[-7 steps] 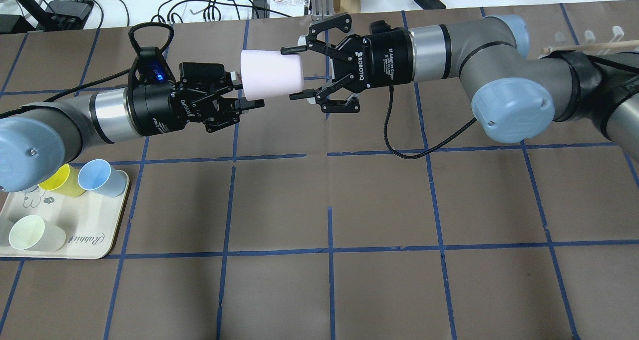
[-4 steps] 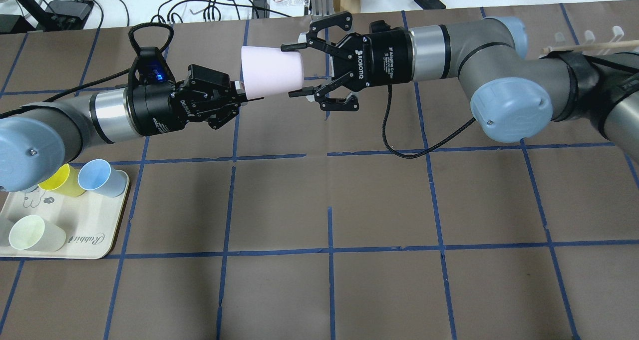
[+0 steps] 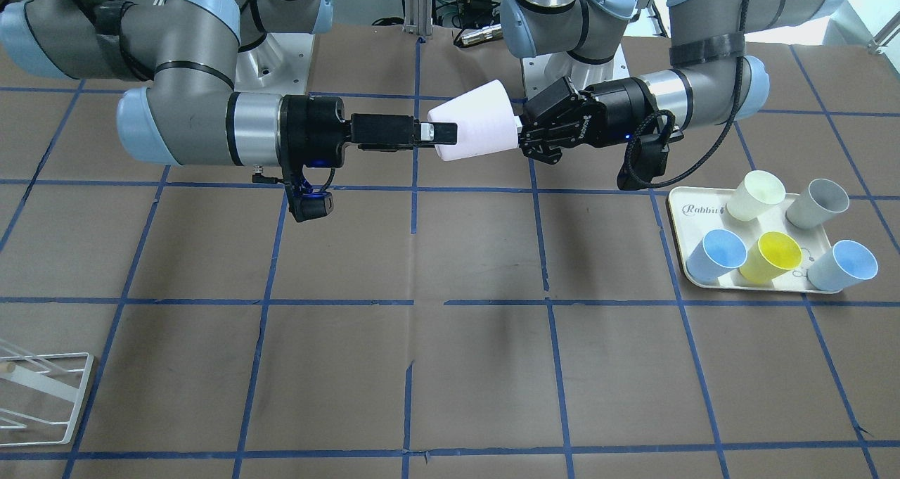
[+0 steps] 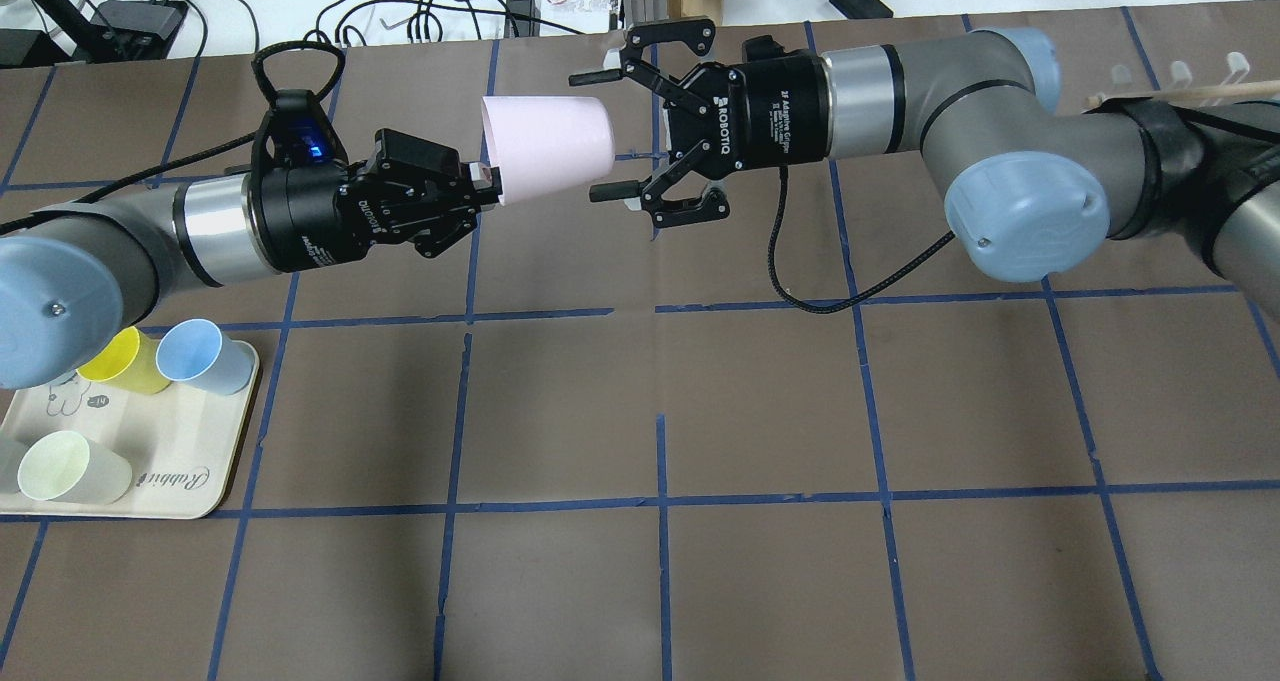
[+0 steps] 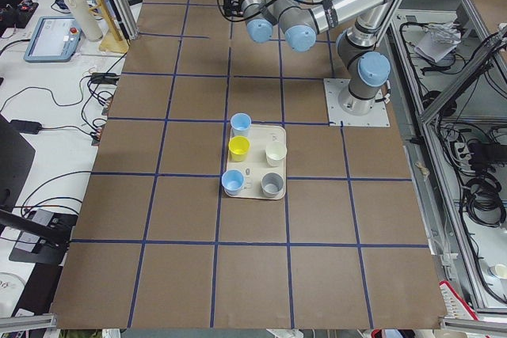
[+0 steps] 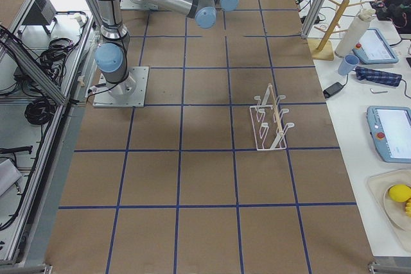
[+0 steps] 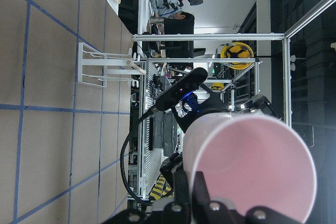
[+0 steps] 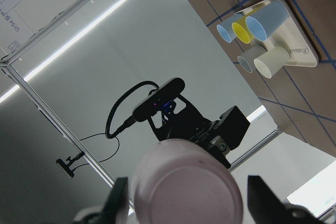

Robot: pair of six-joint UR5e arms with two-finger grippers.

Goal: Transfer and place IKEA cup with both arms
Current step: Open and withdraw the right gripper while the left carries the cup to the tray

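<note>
Pale pink smooth plastic tumbler (image 4: 545, 146) held sideways above the table.
Its rim is clamped by the left gripper (image 4: 487, 183); the right gripper (image 4: 603, 136) is spread wide, untouching.

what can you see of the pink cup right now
The pale pink smooth plastic tapered cup lies on its side in mid-air above the brown table, handleless and unmarked. Its wide rim end is pinched by the left end effector; its narrow closed base points at the right end effector, whose open fingers flank the base without touching.
</note>
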